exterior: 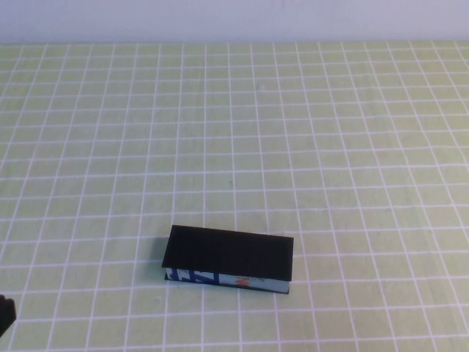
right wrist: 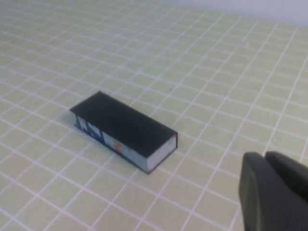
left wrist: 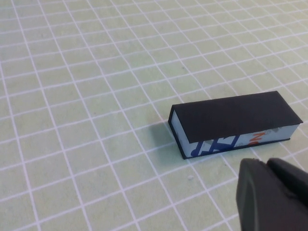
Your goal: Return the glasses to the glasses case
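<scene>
The glasses case [exterior: 229, 253] lies shut on the green grid mat, in the near middle, its blue, white and orange printed edge facing me. It also shows in the left wrist view [left wrist: 236, 115] and the right wrist view [right wrist: 122, 126]. The glasses are out of view in every frame. My left gripper [left wrist: 266, 163] is shut and empty, well off the case, out beyond its blue left end; a dark bit of it shows at the high view's near left corner [exterior: 5, 314]. My right gripper [right wrist: 263, 156] is shut and empty, well off the case's end and out of the high view.
The green mat with white grid lines [exterior: 234, 132] covers the whole table. A pale wall [exterior: 234, 18] runs along the far edge.
</scene>
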`<state>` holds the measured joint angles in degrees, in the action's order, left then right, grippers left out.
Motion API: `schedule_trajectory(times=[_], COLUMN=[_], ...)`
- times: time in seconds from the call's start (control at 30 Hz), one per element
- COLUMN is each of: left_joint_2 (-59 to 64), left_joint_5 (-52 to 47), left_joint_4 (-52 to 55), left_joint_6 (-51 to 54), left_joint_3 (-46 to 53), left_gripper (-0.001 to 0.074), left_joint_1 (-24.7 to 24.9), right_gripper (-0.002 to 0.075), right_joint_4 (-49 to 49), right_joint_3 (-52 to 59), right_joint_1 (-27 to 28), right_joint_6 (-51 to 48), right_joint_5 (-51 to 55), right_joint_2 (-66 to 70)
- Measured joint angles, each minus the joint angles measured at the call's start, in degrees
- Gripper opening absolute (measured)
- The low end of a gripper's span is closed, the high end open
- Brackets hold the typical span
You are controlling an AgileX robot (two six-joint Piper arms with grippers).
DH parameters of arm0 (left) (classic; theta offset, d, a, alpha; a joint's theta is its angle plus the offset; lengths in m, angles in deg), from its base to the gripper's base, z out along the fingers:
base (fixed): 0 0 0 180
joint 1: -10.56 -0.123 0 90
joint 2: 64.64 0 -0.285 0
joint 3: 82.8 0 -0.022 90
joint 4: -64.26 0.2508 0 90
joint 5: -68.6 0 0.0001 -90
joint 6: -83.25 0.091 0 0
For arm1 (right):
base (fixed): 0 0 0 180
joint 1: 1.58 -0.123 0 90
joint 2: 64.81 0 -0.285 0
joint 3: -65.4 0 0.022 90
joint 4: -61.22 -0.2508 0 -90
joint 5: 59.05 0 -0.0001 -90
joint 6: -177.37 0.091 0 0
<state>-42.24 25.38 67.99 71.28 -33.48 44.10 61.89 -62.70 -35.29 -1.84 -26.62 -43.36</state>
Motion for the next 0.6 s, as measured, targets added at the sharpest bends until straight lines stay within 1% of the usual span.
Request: schedule_trajectory(times=[0.17, 0.4, 0.6], left_joint_2=[0.0, 0.0, 0.0], left_joint_5=[0.4, 0.4, 0.4], left_joint_4=[-0.1, -0.1, -0.1], left_joint_6=[0.0, 0.0, 0.0], left_joint_3=[0.0, 0.0, 0.0], left_gripper=[-0.0003, -0.0003, -0.0003], left_joint_1=[0.0, 0.0, 0.0], right_gripper=[-0.0018, -0.0018, -0.0018], right_joint_4=[0.5, -2.4, -3.1], right_joint_3=[4.0, 4.0, 4.0], right_joint_1=[0.0, 0.0, 0.0], right_joint_6=[1.2, 1.4, 1.4], right_joint_5=[-0.4, -0.4, -0.4], right_joint_2=[-0.7, -0.7, -0.7])
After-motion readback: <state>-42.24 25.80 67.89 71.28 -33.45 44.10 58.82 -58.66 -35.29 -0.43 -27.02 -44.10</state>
